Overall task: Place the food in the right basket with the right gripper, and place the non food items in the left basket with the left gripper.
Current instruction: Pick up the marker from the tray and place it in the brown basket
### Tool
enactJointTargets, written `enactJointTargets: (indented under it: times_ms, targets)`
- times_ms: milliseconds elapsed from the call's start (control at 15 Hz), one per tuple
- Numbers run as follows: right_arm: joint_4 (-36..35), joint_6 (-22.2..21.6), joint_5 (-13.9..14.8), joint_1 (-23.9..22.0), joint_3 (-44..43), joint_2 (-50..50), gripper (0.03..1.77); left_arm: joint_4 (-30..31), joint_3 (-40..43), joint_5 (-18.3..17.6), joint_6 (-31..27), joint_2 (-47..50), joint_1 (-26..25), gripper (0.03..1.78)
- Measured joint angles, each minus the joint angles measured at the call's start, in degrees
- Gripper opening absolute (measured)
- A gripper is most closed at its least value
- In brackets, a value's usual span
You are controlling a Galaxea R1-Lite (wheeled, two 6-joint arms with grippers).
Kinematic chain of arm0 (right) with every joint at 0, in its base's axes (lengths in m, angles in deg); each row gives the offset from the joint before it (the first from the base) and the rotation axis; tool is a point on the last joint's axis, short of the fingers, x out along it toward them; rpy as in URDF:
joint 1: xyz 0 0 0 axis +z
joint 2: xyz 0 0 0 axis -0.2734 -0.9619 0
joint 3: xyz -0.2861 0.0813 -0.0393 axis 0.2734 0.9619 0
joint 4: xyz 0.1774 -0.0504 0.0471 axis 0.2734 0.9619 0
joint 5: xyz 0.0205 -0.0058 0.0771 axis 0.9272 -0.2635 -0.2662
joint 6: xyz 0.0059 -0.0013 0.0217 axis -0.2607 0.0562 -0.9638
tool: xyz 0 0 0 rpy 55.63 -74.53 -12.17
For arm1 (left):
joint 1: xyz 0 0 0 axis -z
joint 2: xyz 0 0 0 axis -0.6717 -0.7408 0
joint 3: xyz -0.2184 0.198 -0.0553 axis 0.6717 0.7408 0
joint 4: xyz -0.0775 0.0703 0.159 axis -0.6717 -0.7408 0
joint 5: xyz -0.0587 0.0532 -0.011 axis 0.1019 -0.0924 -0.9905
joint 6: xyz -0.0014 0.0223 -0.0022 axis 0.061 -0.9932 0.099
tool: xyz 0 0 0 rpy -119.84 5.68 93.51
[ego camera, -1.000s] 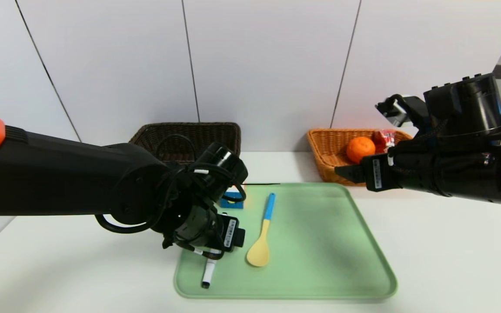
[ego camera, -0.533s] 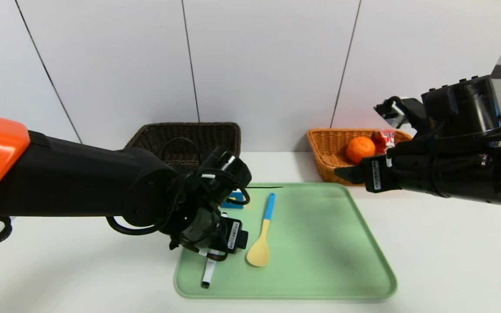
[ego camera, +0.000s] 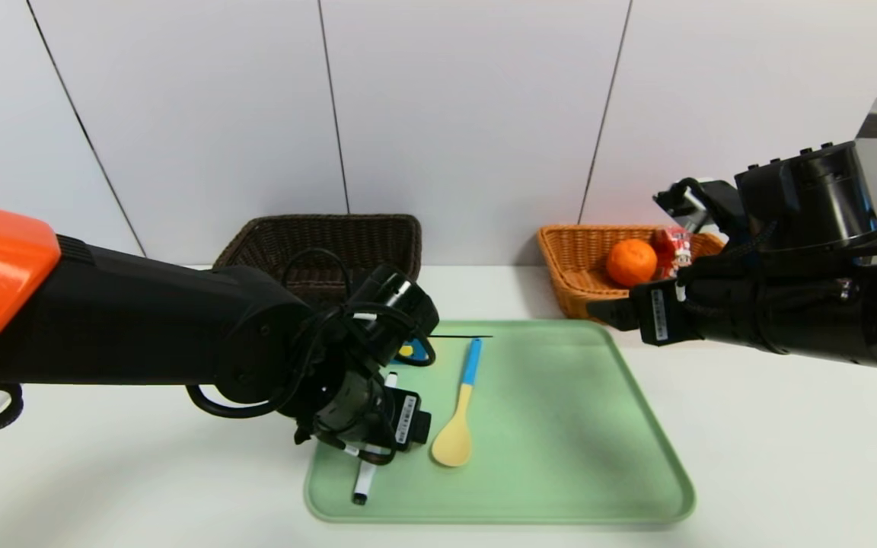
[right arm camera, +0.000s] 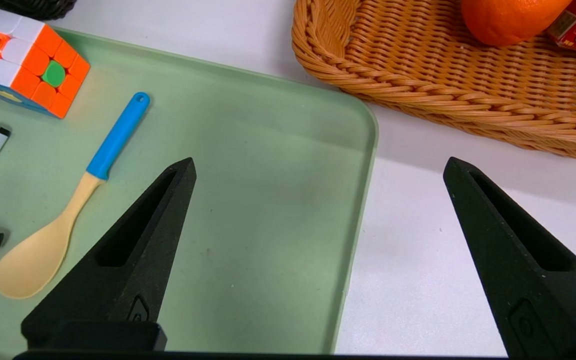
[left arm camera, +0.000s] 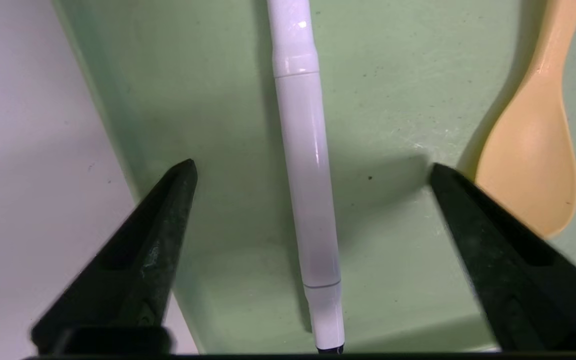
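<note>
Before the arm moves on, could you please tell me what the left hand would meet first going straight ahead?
Probably the white marker, lying between its open fingers, or the green tray beneath; the remaining depth is unclear.

Table [ego camera: 773, 457]: white
Tray [ego camera: 560, 426]: green — flat on it
Dark basket [ego camera: 317, 228]: beyond the tray, left
Orange basket [ego camera: 572, 266]: beyond — right

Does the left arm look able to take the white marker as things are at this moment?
Probably yes: the left pincer is open over the marker, a finger on each side, with nothing visible between them except the marker.
</note>
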Motion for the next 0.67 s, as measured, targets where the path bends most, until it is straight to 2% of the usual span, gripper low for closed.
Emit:
enactJointTargets:
  times_ms: [200,400,467,533,667]
  targets:
    - [0.0,0.0,0.0,0.1,0.0,0.1,1.71,0.0,0.0,0.0,0.0,0.0,0.1,1.09]
    - [0.0,0.0,0.0,0.1,-0.1,0.1,1.71,0.0,0.4,0.1,-0.1,0.0,0.2,0.78]
    - [0.0,0.0,0.0,0.1,-0.1,0.1,1.71,0.0,0.3,0.1,-0.3,0.1,0.2,0.52]
    - [0.0,0.0,0.0,0.1,-0.2,0.2,1.71,0.0,0.2,0.1,-0.5,0.1,0.2,0.15]
    - [0.0,0.2,0.0,0.1,-0.3,0.3,1.71,0.0,0.1,0.1,-0.6,0.2,0.2,0.16]
